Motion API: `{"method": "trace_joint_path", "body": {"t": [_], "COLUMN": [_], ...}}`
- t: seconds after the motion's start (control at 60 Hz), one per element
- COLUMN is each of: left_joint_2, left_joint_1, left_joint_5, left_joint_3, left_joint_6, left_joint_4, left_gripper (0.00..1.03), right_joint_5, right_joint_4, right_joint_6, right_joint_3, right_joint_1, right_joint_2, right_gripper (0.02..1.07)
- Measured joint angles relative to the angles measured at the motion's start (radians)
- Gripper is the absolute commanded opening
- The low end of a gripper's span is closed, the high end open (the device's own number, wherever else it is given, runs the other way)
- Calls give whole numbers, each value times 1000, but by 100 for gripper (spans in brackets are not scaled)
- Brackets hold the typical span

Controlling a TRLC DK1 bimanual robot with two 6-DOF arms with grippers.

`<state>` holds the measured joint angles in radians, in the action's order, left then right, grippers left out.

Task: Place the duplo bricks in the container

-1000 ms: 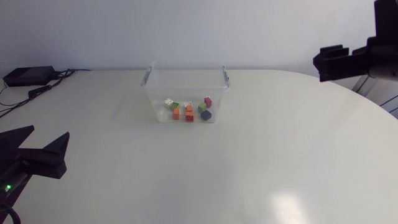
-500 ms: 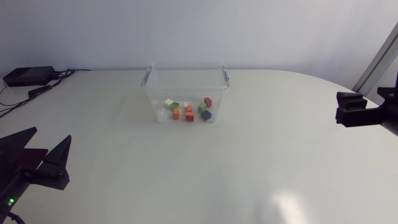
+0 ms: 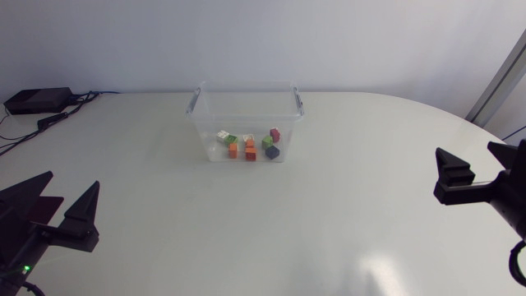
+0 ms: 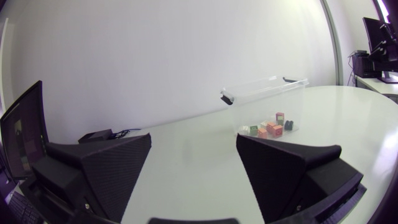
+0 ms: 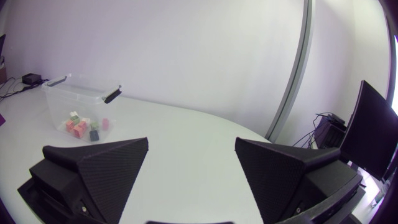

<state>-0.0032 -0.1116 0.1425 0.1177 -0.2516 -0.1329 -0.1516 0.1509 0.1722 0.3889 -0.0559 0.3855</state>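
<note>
white table (image 3: 345, 205), clear container (image 3: 205, 131), colourful duplo bricks (image 3: 250, 147)

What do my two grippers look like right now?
Both the left gripper and right gripper are matte black, each with two broad wedge-shaped fingers whose faces are finely textured. A small green light glows at the left gripper's base.

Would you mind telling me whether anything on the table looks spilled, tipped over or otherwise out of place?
Nothing stands out. The clear container sits upright on the table with all the bricks inside it and none outside. The left claw and right claw are open, empty and well apart from it.
</note>
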Motion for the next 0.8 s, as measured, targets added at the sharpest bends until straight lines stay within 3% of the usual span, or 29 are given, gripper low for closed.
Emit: {"method": "trace_joint_path", "body": {"t": [0.567,0.8], "left_joint_2": [0,0], "left_joint_1": [94,107], "left_joint_5": [-123,-134], "left_joint_3": [-80,-94], "left_joint_6": [193,226], "left_joint_4": [109,117], "left_gripper": [99,99], "right_joint_5": [131,148], "right_joint_4": [-121,-133], "right_joint_6": [-126,-146], "right_joint_3": [-323,-369], "right_joint_1": [45,51], "right_joint_2": [-332,-380], "right_gripper": [103,103]}}
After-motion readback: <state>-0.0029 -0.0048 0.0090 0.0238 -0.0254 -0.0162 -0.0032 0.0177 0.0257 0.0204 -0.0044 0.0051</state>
